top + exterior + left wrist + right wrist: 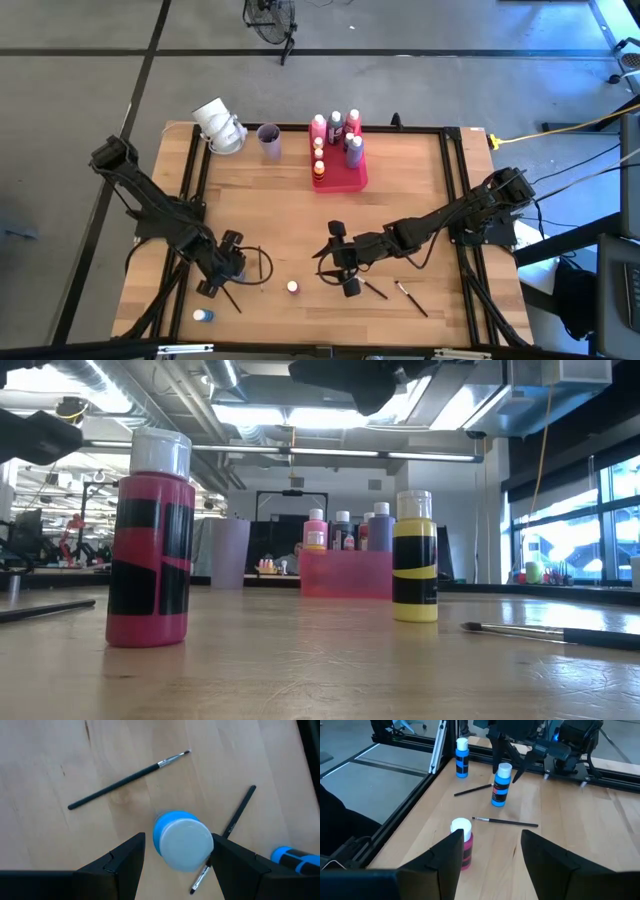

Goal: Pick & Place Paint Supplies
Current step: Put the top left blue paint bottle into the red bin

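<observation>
Pink-red tray (352, 181) of paint bottles (335, 126)

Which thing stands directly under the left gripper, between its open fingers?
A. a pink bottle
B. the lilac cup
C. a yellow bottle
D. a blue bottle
D: the left wrist view looks down on a blue bottle with a pale cap between the open fingers of the left gripper, and the right wrist view shows that gripper above it.

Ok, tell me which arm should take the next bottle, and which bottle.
Left. The left gripper hangs open right over the blue bottle, one finger on either side of its cap. The right gripper is open too, but the pink bottle stands off to one side of it.
</observation>
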Controlling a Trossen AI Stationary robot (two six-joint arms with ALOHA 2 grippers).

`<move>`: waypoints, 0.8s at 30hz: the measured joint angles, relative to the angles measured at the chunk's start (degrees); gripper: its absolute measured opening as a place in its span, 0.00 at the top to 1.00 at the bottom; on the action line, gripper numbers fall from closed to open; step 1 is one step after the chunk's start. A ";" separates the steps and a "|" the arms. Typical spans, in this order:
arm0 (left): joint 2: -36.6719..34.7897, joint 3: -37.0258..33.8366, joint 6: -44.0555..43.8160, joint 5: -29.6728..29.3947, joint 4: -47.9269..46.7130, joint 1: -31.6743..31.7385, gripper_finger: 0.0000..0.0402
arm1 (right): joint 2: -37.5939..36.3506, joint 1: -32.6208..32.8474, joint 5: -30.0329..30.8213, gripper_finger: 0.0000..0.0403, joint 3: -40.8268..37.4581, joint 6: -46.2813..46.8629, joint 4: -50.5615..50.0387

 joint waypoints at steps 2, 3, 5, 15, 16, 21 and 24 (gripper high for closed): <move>-0.02 0.00 -0.95 0.00 0.00 -0.01 0.47 | -0.02 0.00 0.09 0.50 0.00 0.00 0.26; -0.02 0.00 -0.99 0.00 0.02 0.01 0.47 | -0.01 0.00 0.09 0.50 0.00 0.00 0.43; -0.02 0.00 -0.57 0.00 0.02 0.01 0.47 | -0.02 0.00 0.09 0.50 0.00 0.00 0.64; -0.02 0.00 -0.49 -0.02 0.82 0.01 0.47 | -0.01 -0.03 0.07 0.50 0.00 0.00 0.92; -0.02 0.00 -0.49 -0.02 0.83 0.01 0.47 | -0.02 -0.04 0.07 0.50 0.00 0.00 0.92; -0.02 0.00 -0.39 -1.39 0.85 0.01 0.47 | 0.00 -0.04 0.05 0.50 0.00 0.00 0.90; -0.02 0.00 0.08 -2.21 0.90 0.01 0.47 | 0.00 -0.04 0.05 0.50 0.00 0.00 0.88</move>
